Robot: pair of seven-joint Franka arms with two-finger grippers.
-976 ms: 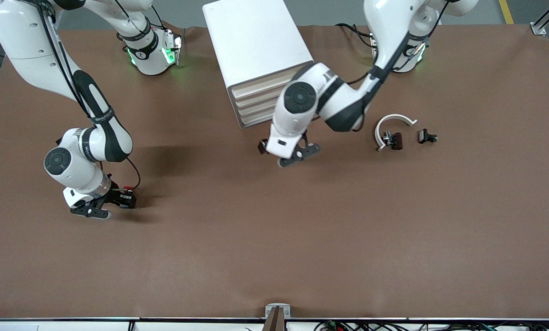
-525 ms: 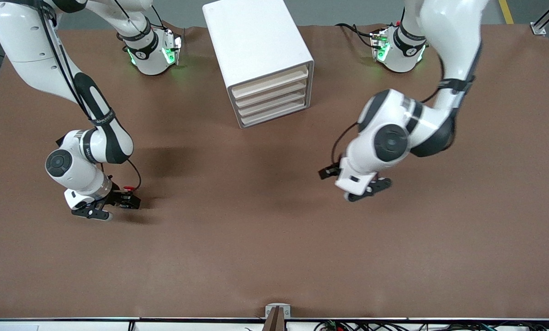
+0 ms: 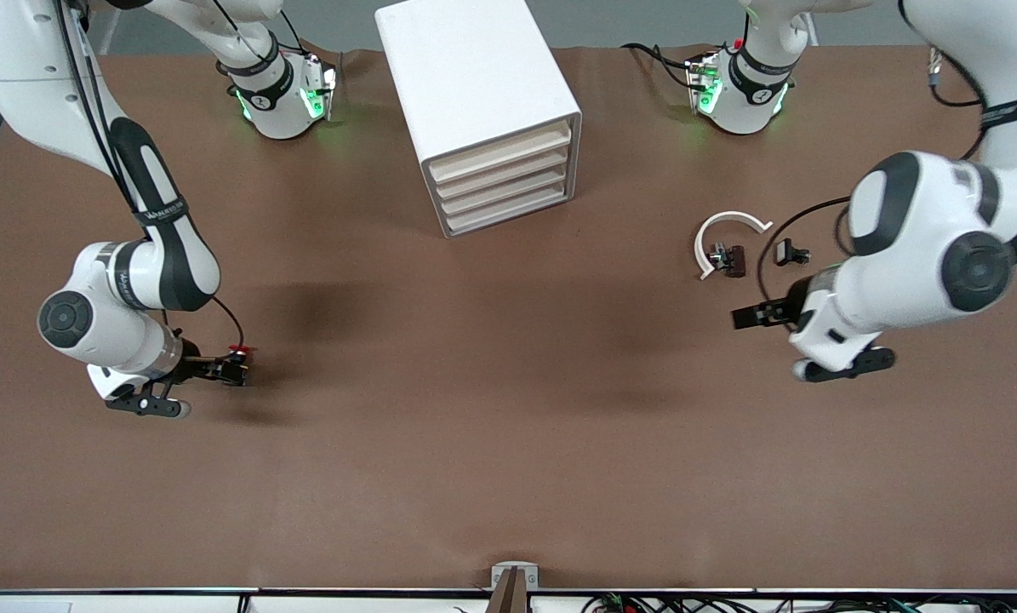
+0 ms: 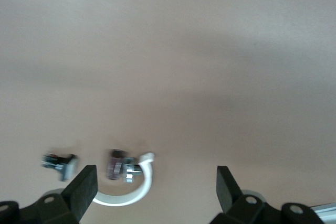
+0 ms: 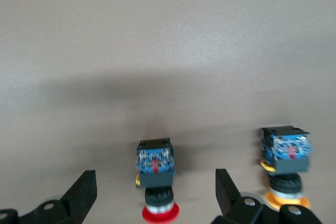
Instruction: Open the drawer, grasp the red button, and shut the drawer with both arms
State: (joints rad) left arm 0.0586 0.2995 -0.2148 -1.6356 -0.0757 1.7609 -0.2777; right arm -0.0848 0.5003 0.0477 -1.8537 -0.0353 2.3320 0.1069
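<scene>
The right gripper has its jaws released and spread wide, with the button lying between them, its red cap toward the wrist and neither finger touching it; a second button with an orange-yellow cap lies just beside it on the brown desk. In the front view this gripper sits low over the desk toward the right arm's end, the red cap showing at its tip. The left gripper also has its jaws released, holding nothing, over bare desk near a white curved clip and two small dark parts, toward the left arm's end. The white cabinet stands between the two bases, all four cream drawer fronts flush and closed.
</scene>
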